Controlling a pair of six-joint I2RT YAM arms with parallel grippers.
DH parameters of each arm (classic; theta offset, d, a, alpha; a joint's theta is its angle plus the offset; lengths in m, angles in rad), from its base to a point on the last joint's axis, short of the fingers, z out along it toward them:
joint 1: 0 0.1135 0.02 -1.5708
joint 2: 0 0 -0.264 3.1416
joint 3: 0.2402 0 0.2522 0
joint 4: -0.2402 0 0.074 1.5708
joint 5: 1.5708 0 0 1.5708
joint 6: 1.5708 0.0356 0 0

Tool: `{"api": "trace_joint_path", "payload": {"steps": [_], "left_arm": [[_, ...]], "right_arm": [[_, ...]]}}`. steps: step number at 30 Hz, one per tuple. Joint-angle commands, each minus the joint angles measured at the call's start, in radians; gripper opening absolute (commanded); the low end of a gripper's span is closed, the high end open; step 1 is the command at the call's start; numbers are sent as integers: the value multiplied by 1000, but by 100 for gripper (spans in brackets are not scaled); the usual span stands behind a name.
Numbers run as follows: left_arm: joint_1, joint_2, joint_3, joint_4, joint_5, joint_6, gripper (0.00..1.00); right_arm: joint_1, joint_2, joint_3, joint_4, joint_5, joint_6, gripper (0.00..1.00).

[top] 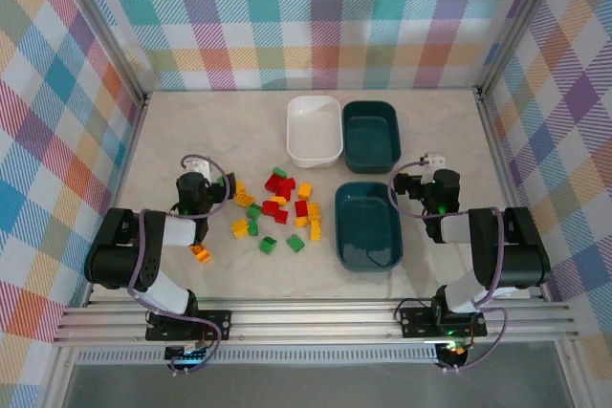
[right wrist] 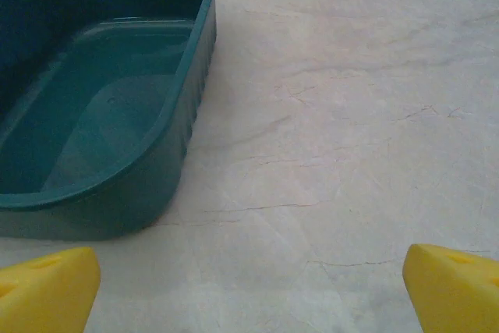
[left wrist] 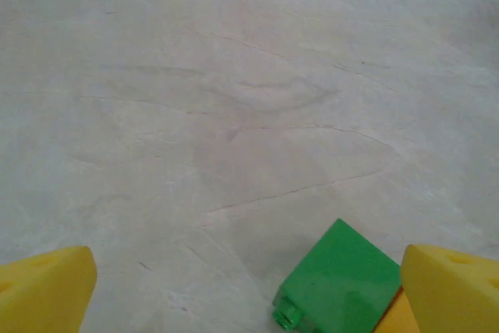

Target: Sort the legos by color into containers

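Three tubs sit on the table (top: 172, 131), and all three look empty from where I stand. The white tub (top: 315, 129) is at 12 o'clock from the brick pile. The far teal tub (top: 371, 134) is just beside it at its 3 o'clock, so close I cannot tell whether the rims touch. The near teal tub (top: 368, 226) is at 6 o'clock from that one and at 3 o'clock from the pile. The legos (top: 277, 205) lie loose on the tabletop, red, green and yellow mixed, none in a tub. One orange brick (top: 201, 254) lies apart at the pile's 8 o'clock, by the left arm. The left gripper (left wrist: 249, 294) hangs low over the table with its yellow fingers (left wrist: 47, 290) spread wide, grasping nothing. A green brick (left wrist: 339, 282) lies between them, close to the finger at 3 o'clock and cut off by the bottom of the wrist view. A sliver of orange beside it is too small to make out. The right gripper (right wrist: 249, 290) is likewise released, with bare table between its fingers. The far teal tub's wall runs off at its 10 o'clock, its left side out of frame. From overhead, the wrists cover both arms' fingertips.
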Motion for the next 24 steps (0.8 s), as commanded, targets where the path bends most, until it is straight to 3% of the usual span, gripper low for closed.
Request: {"api": "trace_joint_path", "payload": {"steps": [1,24], "left_arm": [[7,0,25,-14,43,16,100],[11,-1,25,-17,52,12,100]], "right_arm": [[3,-12,11,30,-23,-6,100],[2,-12,9,31,-24,-9,100]]}}
